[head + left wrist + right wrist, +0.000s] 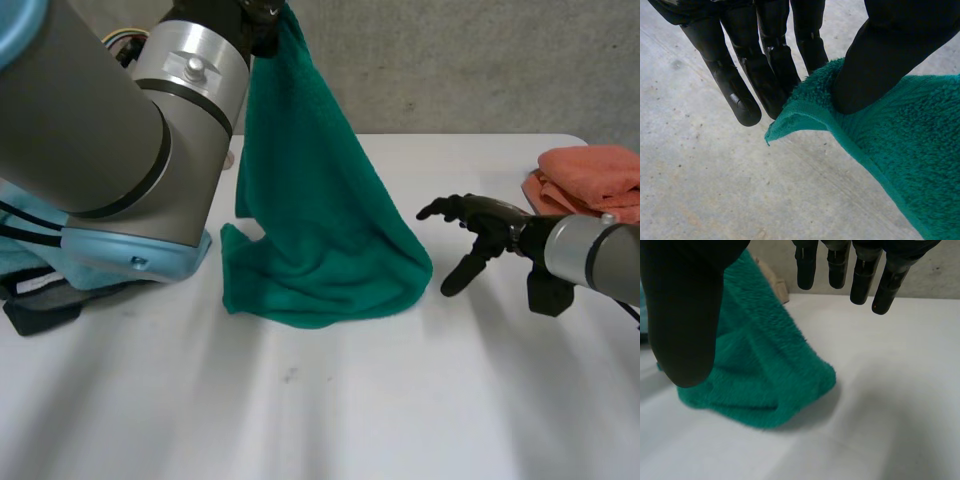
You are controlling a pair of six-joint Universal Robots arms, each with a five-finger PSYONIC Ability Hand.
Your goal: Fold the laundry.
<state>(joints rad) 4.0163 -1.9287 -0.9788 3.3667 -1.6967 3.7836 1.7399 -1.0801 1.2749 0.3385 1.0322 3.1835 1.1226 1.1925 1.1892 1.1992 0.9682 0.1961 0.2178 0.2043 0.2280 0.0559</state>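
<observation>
Left hand [875, 55]: my thumb presses down on one corner of the green towel [910, 160], and my fingers [742, 97] run straight on the other side, the nearer ones against the hem. The corner is pinched between thumb and fingers, with a small tip of the hem curling out just past my fingertips. Nothing else is in this hand. In the head view the pinch is held high, at the end of my raised left arm [110, 130]. The towel hangs from it in a narrow drape that widens downward, and its lower part is bunched in soft folds on the white table [400, 400]. Right hand [685, 320]: my fingers [860, 275] are straight and a little spread, the thumb stands well apart from them, and the hand is empty. Ahead of my palm lies the bunched lower end of the towel, near my fingertips but apart from them, with bare table between. The head view agrees: this hand hovers above the table just beside the heap's outer edge, fingertips toward it, with no contact. Behind this hand, past my wrist and on the side away from the towel, a folded orange cloth [590, 180] lies at the table's edge.
</observation>
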